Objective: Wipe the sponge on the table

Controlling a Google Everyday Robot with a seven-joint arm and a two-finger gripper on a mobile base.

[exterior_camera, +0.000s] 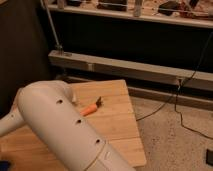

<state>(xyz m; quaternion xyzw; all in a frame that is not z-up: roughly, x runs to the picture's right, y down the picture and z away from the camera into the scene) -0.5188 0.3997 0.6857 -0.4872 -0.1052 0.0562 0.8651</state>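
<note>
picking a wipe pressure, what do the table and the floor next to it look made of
Table: light wood planks, seams visible, matte finish. Floor: speckled, probably terrazzo or concrete. The gripper is out of view; only the white arm shows.

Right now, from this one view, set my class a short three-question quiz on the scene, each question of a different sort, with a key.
1. True or false: the carrot lies on the table.
2. What hides the table's left part? A. the arm B. a cloth C. a box
3. Short answer: do the gripper or the sponge show in this view?
Key: 1 true. 2 A. 3 No: the gripper is out of view, and no sponge shows.
</note>
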